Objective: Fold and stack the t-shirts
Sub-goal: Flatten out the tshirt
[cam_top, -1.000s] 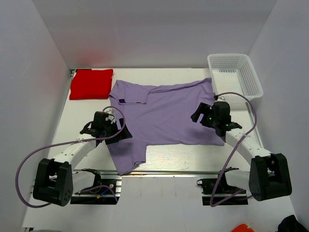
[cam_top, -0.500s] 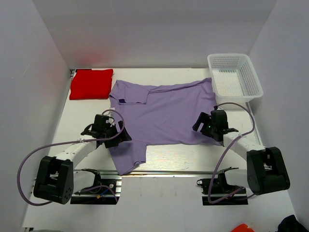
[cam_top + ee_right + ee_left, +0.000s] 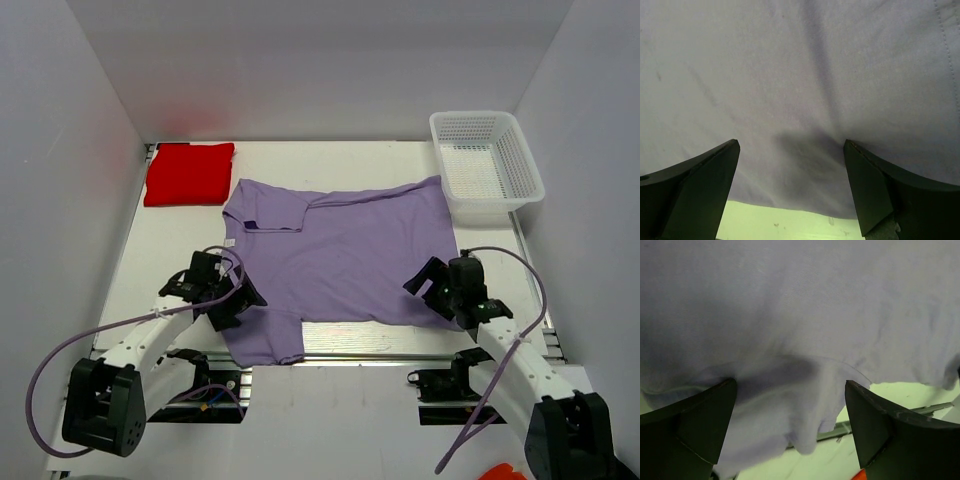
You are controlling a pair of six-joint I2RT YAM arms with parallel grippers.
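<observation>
White walls close in a pale table (image 3: 140, 260) on three sides; a white mesh basket (image 3: 497, 207) sits at the far right corner, and the red t-shirt (image 3: 188, 173) lies as a neat folded rectangle at the far left corner. The lavender t-shirt (image 3: 350, 250) is spread flat across the middle of the table, collar toward the left edge and hem toward the right edge, so its long axis runs left to right; one sleeve juts toward the near edge on the left. The left pincer (image 3: 232, 303) sits low over the cloth where that sleeve joins the body; the right pincer (image 3: 430, 285) sits over the near corner of the hem. Both wrist views show the fingers spread, with lavender cloth filling the gap and nothing clamped. From each pincer the bulk of the shirt lies toward the far edge; each arm is nearest its own end, so the near long side looks like the part to pinch and carry over toward the far edge. Folding has begun on this shirt: the far sleeve is folded in over the body.
</observation>
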